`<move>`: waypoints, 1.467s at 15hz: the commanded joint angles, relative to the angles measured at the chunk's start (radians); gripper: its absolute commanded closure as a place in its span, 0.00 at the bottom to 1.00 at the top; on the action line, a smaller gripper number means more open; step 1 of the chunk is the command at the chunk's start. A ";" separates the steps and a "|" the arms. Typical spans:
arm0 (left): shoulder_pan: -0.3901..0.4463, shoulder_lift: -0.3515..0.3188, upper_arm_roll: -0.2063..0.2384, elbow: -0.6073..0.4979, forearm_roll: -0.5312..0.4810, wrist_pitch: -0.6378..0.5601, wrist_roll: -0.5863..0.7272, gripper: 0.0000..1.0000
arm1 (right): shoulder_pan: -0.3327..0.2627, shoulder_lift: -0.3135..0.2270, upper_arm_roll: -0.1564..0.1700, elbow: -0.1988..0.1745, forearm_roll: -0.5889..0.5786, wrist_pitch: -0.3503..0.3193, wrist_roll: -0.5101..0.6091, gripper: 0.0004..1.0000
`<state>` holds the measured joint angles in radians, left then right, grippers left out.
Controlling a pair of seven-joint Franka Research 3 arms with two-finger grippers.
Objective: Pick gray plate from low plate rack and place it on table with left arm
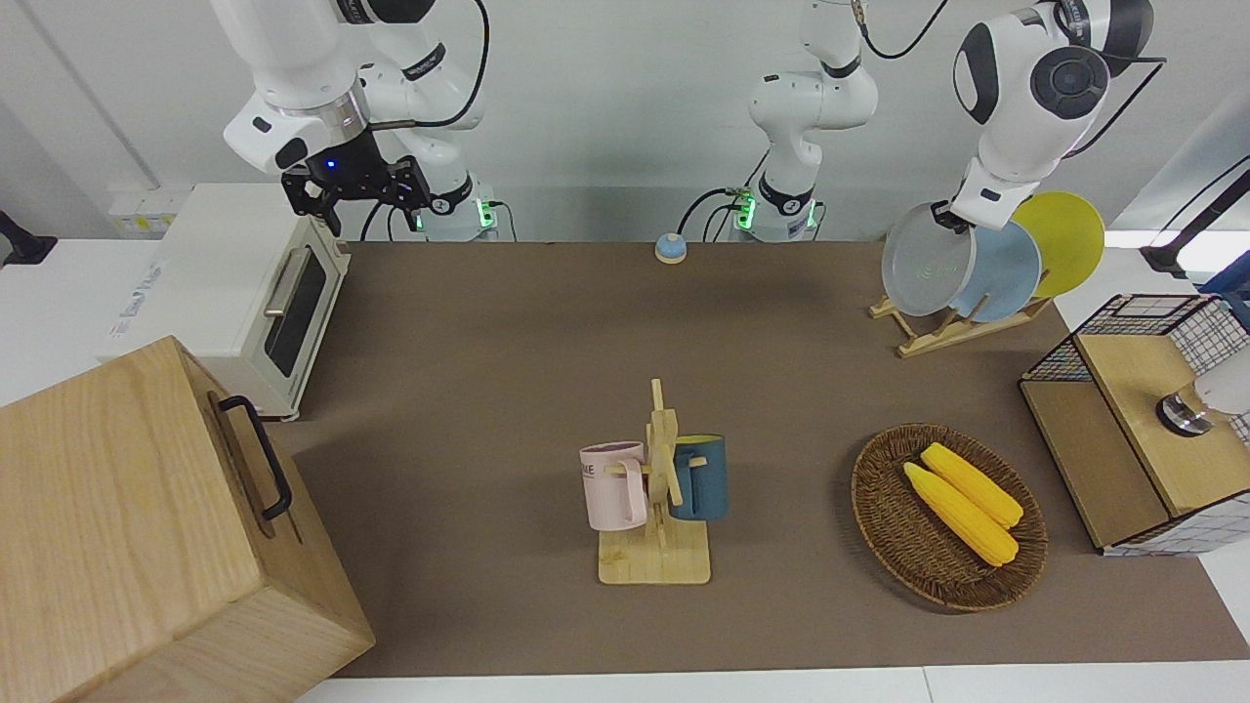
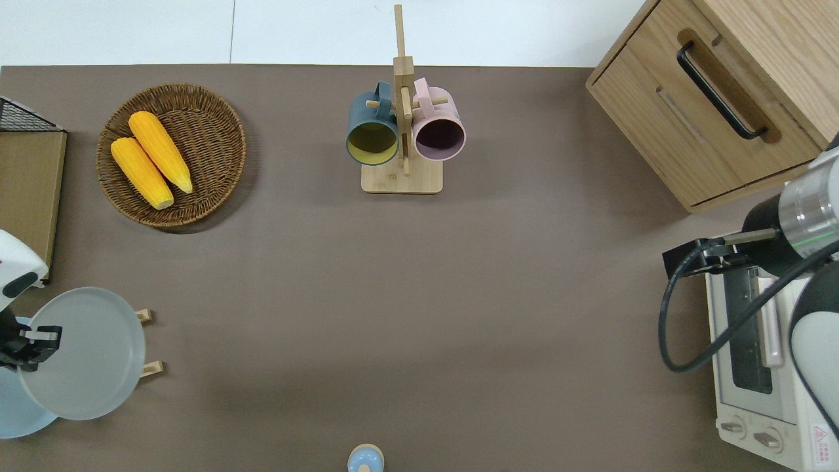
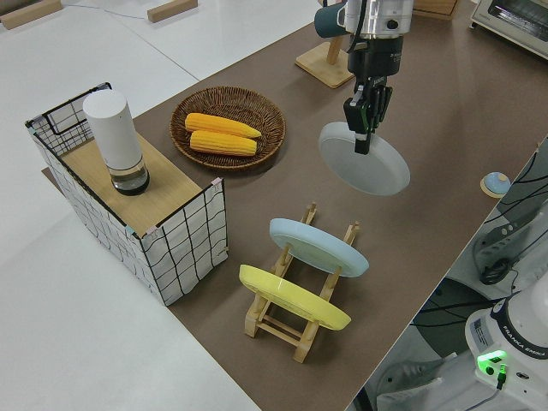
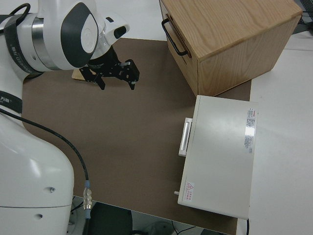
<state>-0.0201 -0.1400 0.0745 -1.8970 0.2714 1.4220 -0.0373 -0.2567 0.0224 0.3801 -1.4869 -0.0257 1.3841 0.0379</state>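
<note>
Front view: we see the left gripper [image 1: 945, 217] clamped on the upper rim of the gray plate [image 1: 926, 262], hanging tilted above the low plate rack [image 1: 952, 330]; we judge this clears the pegs.
Overhead view: plate over the rack's end, bare table [image 2: 419, 295] alongside for setting down.
Left side view: we see the plate in the air, blue plate [image 3: 318, 246] and yellow plate [image 3: 293, 297] racked.
Right side view: right gripper [image 4: 116, 72] parked, fingers spread.

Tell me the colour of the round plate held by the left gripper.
Plain light gray plate; the left side view shows it best.
</note>
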 commanded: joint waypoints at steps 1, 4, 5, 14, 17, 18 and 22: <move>-0.003 -0.009 0.013 0.010 -0.202 0.001 0.002 0.89 | -0.026 -0.002 0.023 0.010 -0.007 -0.014 0.013 0.02; -0.003 -0.009 0.014 -0.025 -0.308 0.058 0.008 0.89 | -0.026 -0.002 0.023 0.010 -0.007 -0.014 0.013 0.02; -0.006 -0.010 0.014 -0.052 -0.319 0.092 0.005 0.89 | -0.026 -0.002 0.023 0.010 -0.007 -0.014 0.013 0.02; -0.049 -0.090 -0.012 -0.358 -0.343 0.389 -0.019 0.90 | -0.026 -0.002 0.023 0.010 -0.007 -0.014 0.013 0.02; -0.049 -0.090 -0.029 -0.415 -0.343 0.410 -0.019 0.91 | -0.026 -0.002 0.023 0.010 -0.007 -0.014 0.013 0.02; -0.047 -0.089 -0.029 -0.430 -0.345 0.419 -0.019 0.91 | -0.026 -0.002 0.023 0.010 -0.007 -0.014 0.013 0.02; -0.046 -0.070 -0.134 -0.494 -0.342 0.536 -0.269 0.90 | -0.026 -0.002 0.023 0.010 -0.007 -0.014 0.013 0.02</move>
<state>-0.0586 -0.1889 0.0126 -2.3209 -0.0633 1.8626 -0.1306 -0.2567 0.0224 0.3801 -1.4869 -0.0257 1.3841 0.0379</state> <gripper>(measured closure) 0.877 0.013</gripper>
